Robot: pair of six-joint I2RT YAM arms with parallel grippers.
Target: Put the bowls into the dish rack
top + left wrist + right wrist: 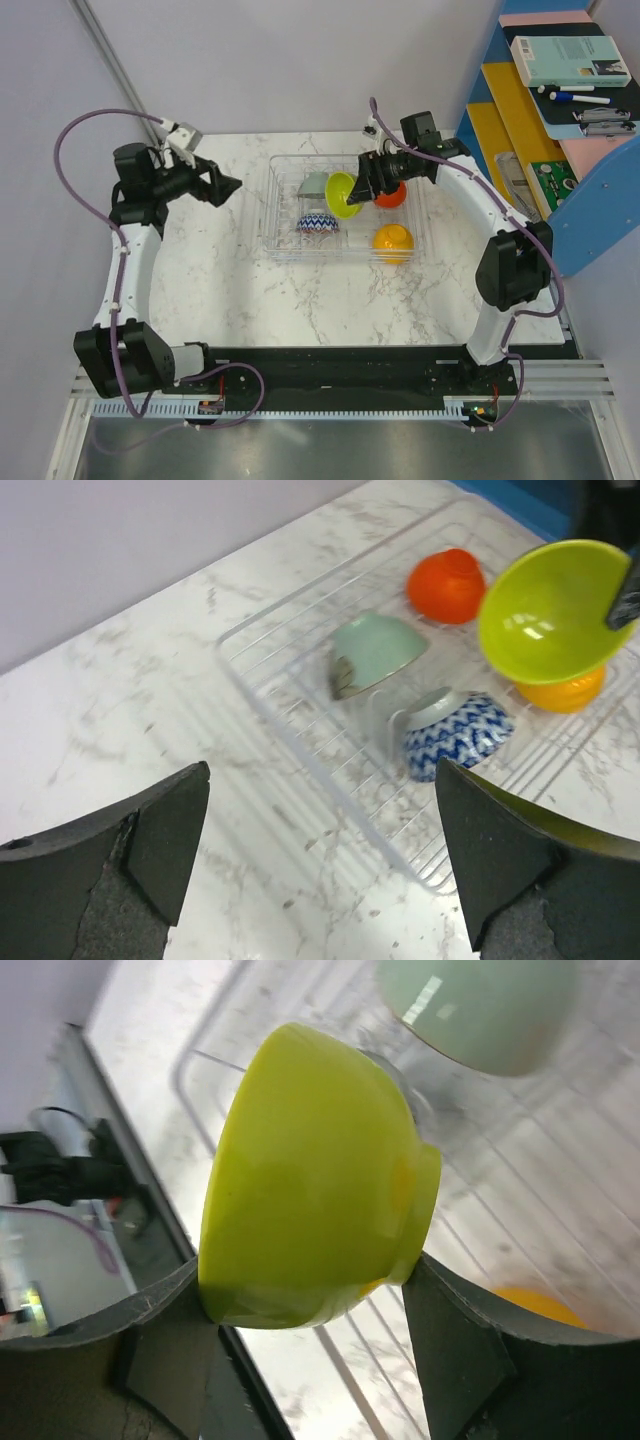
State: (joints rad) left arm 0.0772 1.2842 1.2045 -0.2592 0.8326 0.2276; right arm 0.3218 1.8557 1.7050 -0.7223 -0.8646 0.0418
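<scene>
- Reaching in over the dish rack [285,245] from its right side, the right arm [470,190] has its right gripper [362,188] pinching the lime green bowl [341,196], tipped on edge above the rack's middle
- left arm [135,250] bent, off to the rack's left, left gripper [228,186] spread wide, holding nothing

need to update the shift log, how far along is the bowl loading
Done: four sit in the dish rack: grey-green bowl, zigzag bowl, red-orange bowl, orange-yellow bowl. In hand: the right gripper holds the lime green bowl above the rack. Remaining: setting it in. The left gripper is open, empty.
</scene>
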